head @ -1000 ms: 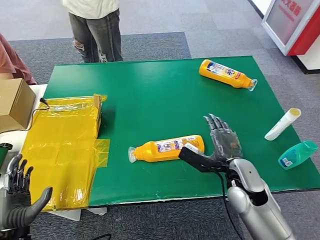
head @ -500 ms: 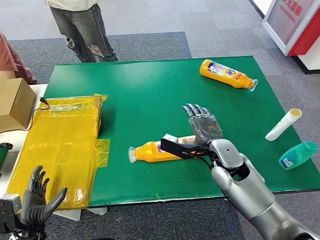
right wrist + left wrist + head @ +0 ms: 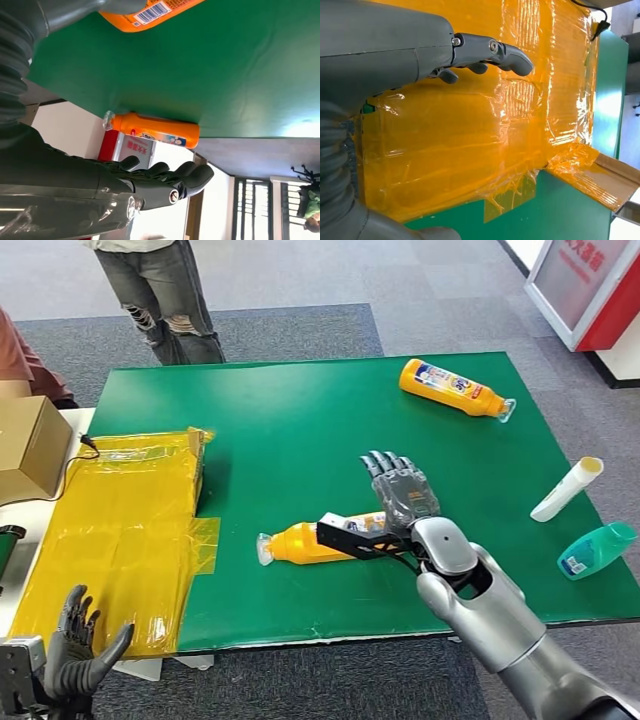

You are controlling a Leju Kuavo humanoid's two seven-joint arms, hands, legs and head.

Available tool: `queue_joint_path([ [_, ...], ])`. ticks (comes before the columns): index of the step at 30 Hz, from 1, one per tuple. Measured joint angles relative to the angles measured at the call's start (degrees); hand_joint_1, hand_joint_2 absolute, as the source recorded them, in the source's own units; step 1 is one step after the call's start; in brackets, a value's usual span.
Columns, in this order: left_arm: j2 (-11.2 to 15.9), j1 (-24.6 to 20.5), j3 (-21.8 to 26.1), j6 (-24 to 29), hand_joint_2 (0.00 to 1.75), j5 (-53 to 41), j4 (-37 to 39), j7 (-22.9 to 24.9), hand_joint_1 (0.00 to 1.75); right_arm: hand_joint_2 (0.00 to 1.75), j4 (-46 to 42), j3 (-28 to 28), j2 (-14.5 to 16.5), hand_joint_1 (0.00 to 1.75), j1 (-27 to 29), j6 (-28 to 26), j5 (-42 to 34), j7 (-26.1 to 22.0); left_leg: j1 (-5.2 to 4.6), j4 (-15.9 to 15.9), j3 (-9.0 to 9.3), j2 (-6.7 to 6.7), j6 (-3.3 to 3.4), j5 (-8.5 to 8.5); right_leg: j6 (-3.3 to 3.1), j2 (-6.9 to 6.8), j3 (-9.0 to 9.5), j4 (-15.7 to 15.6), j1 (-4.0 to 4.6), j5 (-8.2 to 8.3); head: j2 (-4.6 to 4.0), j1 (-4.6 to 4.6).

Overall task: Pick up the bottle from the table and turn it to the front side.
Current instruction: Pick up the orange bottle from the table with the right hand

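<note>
Nearby, the spread, empty right hand (image 3: 398, 502) hovers over the bottle (image 3: 317, 540), beside yellow plastic (image 3: 128, 530).

Right hand (image 3: 158, 182) open above green table (image 3: 226, 70); two orange bottles, near bottle (image 3: 151, 12) partly cropped, far bottle (image 3: 154, 129) perhaps at edge.

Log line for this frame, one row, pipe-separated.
phase: reach | right hand: open, over the near orange plastic bottle, no grip | bottle: lying on green table | left hand: open, idle by yellow plastic sheet
</note>
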Motion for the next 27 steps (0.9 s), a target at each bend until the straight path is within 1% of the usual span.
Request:
queue_joint_path([
  [4,-0.2,-0.3,0.6,-0.3,1.75,0.1,0.2,0.2,0.00,1.75,1.4,0.7,0.2,0.00,0.2,0.4,0.0,0.4,0.00,0.0,0.00,0.00,0.00,-0.01,0.00,0.00,0.00,0.0,0.00,0.00,0.00,-0.01],
  [13,-0.5,-0.8,0.8,-0.3,1.75,0.8,0.2,0.7,0.00,1.75,7.4,2.5,2.2,0.00,1.1,0.2,0.0,0.6,0.00,0.0,0.00,0.00,-0.01,-0.01,0.00,0.00,0.00,0.0,0.01,0.00,0.00,0.00],
  [27,-0.6,-0.8,0.7,-0.3,1.75,1.0,0.0,1.4,0.00,1.75,12.6,3.8,4.4,0.00,1.1,-0.3,0.4,0.6,0.00,0.0,0.00,0.00,-0.01,-0.01,0.00,0.00,0.00,0.0,0.01,-0.01,0.00,0.00],
])
